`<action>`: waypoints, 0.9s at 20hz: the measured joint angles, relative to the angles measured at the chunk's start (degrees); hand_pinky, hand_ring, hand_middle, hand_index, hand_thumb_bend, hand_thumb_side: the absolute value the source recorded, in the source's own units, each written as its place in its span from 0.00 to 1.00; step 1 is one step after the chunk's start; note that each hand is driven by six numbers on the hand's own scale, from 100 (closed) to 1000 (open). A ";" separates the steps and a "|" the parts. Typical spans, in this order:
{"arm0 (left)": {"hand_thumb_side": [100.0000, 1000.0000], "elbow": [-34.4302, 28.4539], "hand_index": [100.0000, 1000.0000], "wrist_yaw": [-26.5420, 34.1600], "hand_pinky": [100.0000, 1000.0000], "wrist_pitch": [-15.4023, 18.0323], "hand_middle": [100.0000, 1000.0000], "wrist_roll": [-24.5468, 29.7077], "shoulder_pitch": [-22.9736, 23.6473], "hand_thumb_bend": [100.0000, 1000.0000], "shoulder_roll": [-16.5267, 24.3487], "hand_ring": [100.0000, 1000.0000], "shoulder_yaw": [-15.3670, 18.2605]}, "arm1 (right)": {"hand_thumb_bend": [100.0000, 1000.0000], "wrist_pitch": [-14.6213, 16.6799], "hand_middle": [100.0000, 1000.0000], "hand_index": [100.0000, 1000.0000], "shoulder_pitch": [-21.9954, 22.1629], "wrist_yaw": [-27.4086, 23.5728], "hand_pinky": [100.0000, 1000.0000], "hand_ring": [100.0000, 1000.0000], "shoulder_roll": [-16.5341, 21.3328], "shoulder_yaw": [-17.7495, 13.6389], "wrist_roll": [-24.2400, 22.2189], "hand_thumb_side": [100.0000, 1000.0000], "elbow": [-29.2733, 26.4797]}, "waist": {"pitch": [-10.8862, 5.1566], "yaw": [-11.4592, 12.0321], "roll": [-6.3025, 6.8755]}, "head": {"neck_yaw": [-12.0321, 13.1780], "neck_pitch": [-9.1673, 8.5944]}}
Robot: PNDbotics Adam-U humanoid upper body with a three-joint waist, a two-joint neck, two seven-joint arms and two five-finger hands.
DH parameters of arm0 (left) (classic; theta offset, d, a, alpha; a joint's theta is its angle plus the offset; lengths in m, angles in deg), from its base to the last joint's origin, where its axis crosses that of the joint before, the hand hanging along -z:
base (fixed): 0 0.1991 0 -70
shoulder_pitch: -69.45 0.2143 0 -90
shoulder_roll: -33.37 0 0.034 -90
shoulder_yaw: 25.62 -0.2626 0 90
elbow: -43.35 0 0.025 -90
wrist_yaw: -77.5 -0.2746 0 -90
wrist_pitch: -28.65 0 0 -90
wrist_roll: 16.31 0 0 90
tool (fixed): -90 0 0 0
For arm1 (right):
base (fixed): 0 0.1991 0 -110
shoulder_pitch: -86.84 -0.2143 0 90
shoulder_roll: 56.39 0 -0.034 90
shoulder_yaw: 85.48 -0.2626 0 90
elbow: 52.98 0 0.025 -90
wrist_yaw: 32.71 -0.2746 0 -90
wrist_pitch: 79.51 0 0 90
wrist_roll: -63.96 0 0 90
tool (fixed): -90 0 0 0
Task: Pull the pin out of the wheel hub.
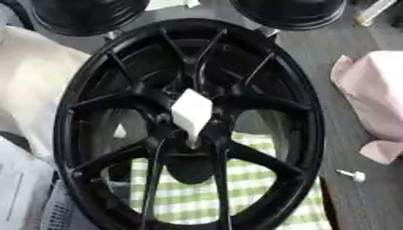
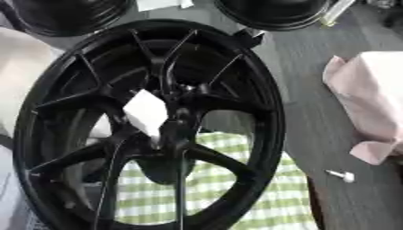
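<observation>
Large black multi-spoke alloy wheel (image 1: 189,126) fills the view, lying on the dark grey wood-grain surface (image 1: 362,197). Green-and-white checked cloth (image 1: 189,197) shows through the lower spokes. Pale pink crumpled cloth (image 1: 374,103) lies to the right, apart from the rim. White faceted, wedge-like piece (image 1: 191,114) sits at the hub centre, tapering downward. Small white pin-like object (image 1: 352,174) lies on the surface right of the wheel. Neither hand shows; fingers' state cannot be told.
</observation>
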 measured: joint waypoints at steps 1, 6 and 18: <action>0.45 0.00 0.67 0.14 0.66 0.01 0.56 -0.02 -0.09 0.81 0.00 0.62 0.00 | 0.47 0.58 0.78 0.81 1.53 0.92 0.91 0.81 -0.01 -1.58 0.96 0.31 0.54 | -0.13 0.08 0.19 | 0.01 0.02; 0.45 0.00 0.67 0.74 0.66 0.03 0.56 0.06 -1.03 0.81 -0.01 0.62 -0.30 | 0.50 3.99 0.77 0.81 8.14 3.12 0.92 0.81 -1.08 -9.07 5.52 0.35 -0.11 | -0.77 1.43 0.63 | -0.09 0.51; 0.45 0.00 0.67 0.92 0.66 0.07 0.56 1.42 -2.68 0.81 -0.05 0.62 -1.67 | 0.37 10.80 0.61 0.72 5.49 -6.58 0.90 0.68 -8.11 -7.55 17.11 0.26 -8.76 | -1.79 3.68 0.40 | -0.87 2.25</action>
